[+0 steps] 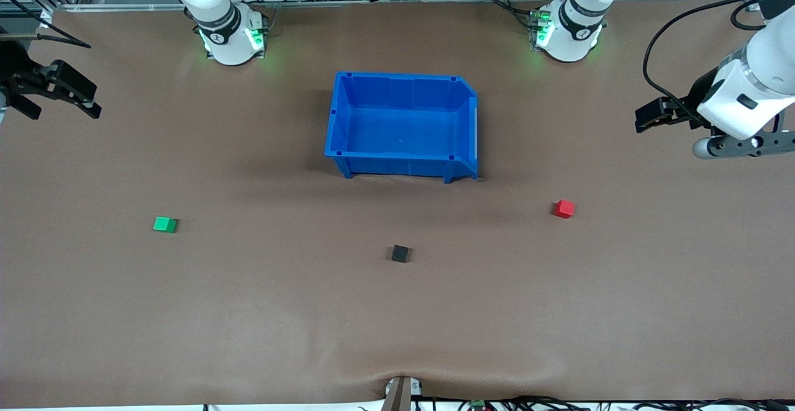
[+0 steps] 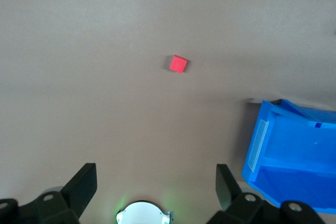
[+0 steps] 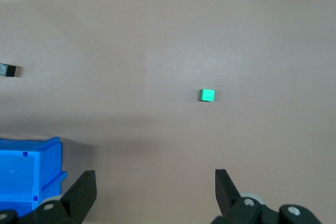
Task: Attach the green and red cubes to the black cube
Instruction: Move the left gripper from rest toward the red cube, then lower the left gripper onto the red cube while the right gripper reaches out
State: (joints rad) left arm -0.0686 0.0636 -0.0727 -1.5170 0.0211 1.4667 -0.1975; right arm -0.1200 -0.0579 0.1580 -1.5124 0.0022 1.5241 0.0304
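Note:
The green cube [image 1: 165, 225] lies on the table toward the right arm's end; it also shows in the right wrist view [image 3: 207, 95]. The red cube [image 1: 564, 208] lies toward the left arm's end and shows in the left wrist view [image 2: 178, 64]. The black cube [image 1: 400, 253] lies between them, nearer the front camera than the blue bin, and shows at the edge of the right wrist view [image 3: 8, 70]. The three cubes are well apart. My right gripper [image 1: 59, 105] [image 3: 156, 182] and left gripper [image 1: 646, 119] [image 2: 156, 182] both hang open and empty, high over their own ends of the table.
An empty blue bin [image 1: 340, 119] stands mid-table between the arms' bases; its corner shows in the left wrist view [image 2: 262, 145] and the right wrist view [image 3: 52, 156]. The brown table cover is bare around the cubes. Cables run along the table's near edge.

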